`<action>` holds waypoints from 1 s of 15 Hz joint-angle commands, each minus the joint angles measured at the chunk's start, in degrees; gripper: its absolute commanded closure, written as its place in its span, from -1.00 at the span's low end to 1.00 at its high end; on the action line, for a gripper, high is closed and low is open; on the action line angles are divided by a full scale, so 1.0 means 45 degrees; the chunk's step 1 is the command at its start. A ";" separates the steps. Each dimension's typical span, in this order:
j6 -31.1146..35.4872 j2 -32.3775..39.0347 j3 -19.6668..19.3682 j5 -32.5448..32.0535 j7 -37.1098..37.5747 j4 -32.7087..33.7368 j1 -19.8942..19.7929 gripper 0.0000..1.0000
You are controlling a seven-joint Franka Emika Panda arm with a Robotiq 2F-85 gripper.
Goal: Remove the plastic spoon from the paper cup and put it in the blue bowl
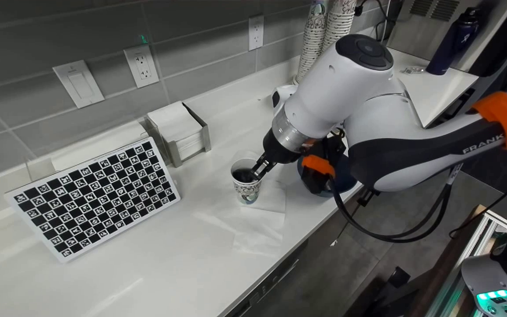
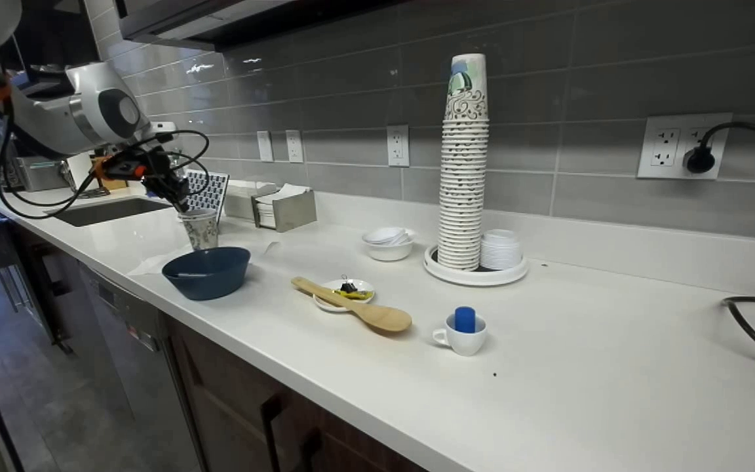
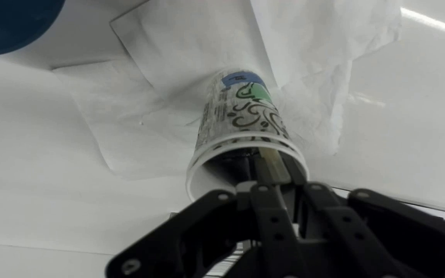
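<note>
The paper cup stands upright on paper napkins and holds dark liquid; it also shows in an exterior view and the wrist view. The pale plastic spoon stands in the cup, its handle end near the rim. My gripper points down at a slant into the cup mouth. In the wrist view my fingertips lie close on both sides of the handle; whether they pinch it is unclear. The blue bowl stands beside the cup near the counter edge, partly hidden behind the arm in an exterior view.
A checkered board and a napkin holder stand along the wall. Beyond the bowl lie a wooden spoon, a small white bowl, a mug and a tall cup stack. Arm cables hang beside the counter edge.
</note>
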 commanded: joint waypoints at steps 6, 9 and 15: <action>0.0113 -0.2136 -0.0603 0.1585 -0.1865 -0.1329 -0.0418 0.94; 0.0406 -0.2868 -0.0736 0.2965 -0.3083 -0.1758 -0.0621 0.94; 0.1583 -0.3921 -0.1059 0.6342 -0.5360 -0.2226 -0.0367 0.94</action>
